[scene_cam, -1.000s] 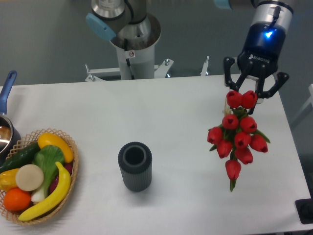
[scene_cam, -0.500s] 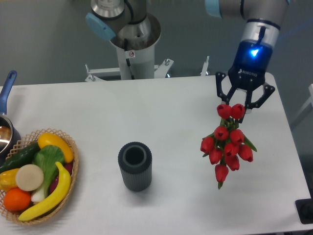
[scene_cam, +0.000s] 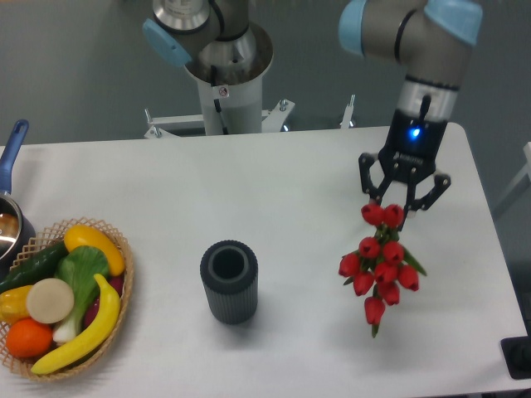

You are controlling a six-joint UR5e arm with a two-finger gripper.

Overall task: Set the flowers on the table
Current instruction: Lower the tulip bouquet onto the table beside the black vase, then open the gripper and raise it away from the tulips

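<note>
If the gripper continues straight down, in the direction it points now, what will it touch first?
Most likely the flowers themselves: the gripper is shut on them and the bunch hangs below its fingers. Under the bunch lies only the bare white table. How high the buds are above the table cannot be judged from this single view.

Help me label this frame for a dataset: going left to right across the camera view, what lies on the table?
Pot with a blue handle → wicker basket of fruit and vegetables → dark ribbed cup → red flowers, hanging from the pincer over the white table.
</note>
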